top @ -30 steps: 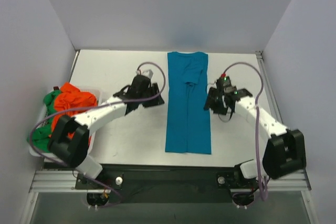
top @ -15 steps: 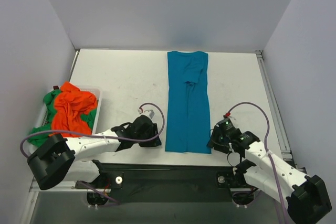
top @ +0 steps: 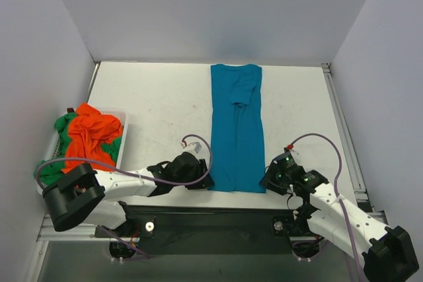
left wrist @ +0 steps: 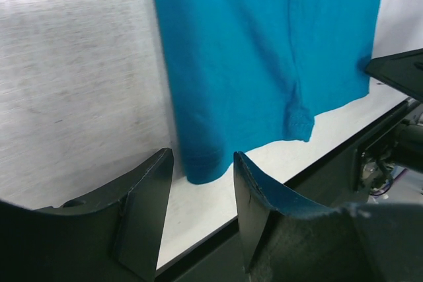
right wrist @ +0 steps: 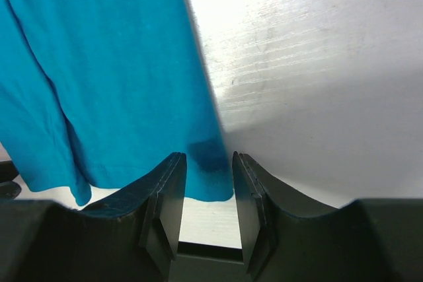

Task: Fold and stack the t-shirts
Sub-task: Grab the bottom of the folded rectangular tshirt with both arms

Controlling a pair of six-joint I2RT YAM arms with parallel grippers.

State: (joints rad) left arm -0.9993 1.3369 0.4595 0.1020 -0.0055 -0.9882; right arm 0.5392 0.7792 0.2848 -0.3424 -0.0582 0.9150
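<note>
A teal-blue cloth t-shirt point(top: 236, 130), folded into a long narrow strip, lies flat on the white worktop point(top: 152, 104), collar far, hem at the near edge. The left pincer point(left wrist: 201, 163) sits at the hem's left corner, its jaws narrowly apart with the cloth corner in the gap. The right pincer point(right wrist: 208, 160) straddles the right corner likewise. A bright orange t-shirt point(top: 92, 133) and a green t-shirt point(top: 63, 125) lie heaped in the white plastic basket point(top: 123, 138) at the left
</note>
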